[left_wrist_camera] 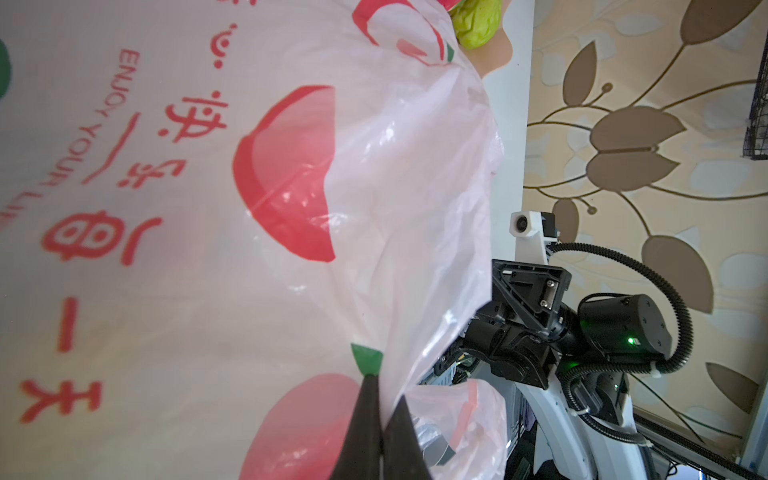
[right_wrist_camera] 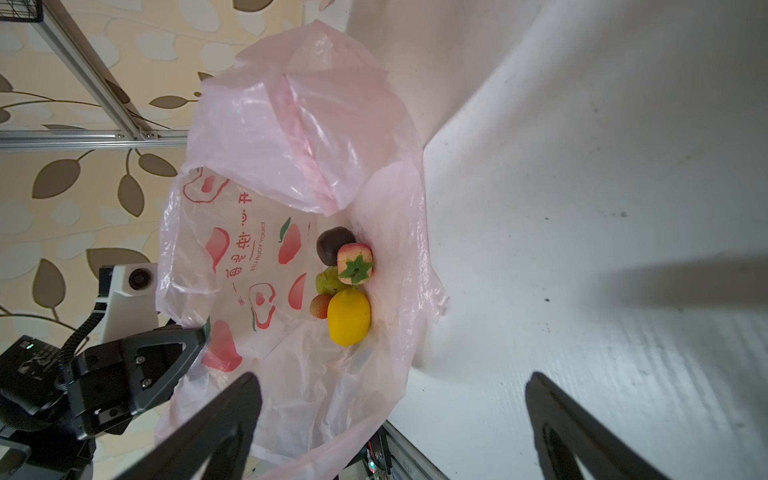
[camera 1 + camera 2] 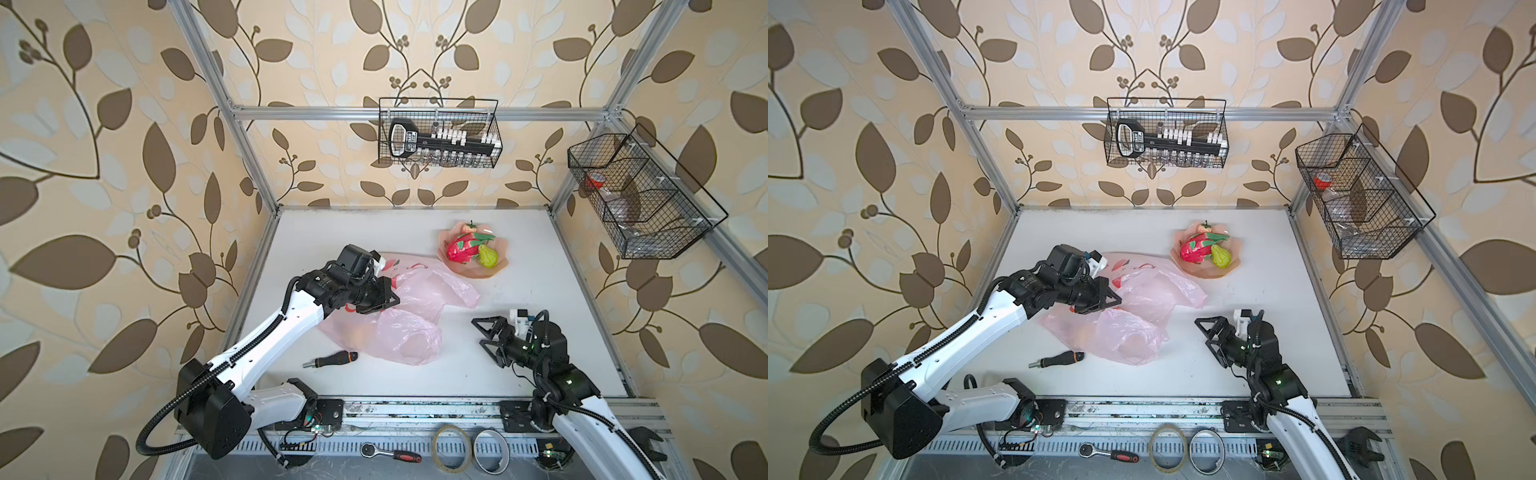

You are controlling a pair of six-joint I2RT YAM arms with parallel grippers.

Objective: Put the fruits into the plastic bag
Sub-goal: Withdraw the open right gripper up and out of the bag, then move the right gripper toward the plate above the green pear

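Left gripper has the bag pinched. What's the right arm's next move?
Probably send the open, empty right gripper to the plate for the green pear. It and the dragon fruit sit outside the plastic bag, which the left gripper holds.

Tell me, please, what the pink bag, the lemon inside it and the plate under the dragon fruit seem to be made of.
Plastic bag: thin plastic film, translucent and glossy; it crinkles, catches light, and its print shows through.
Lemon: probably moulded foam or plastic, matte; even yellow, smooth, no shine.
Plate: unclear, perhaps plastic or ceramic; matte peach surface with scalloped rim.
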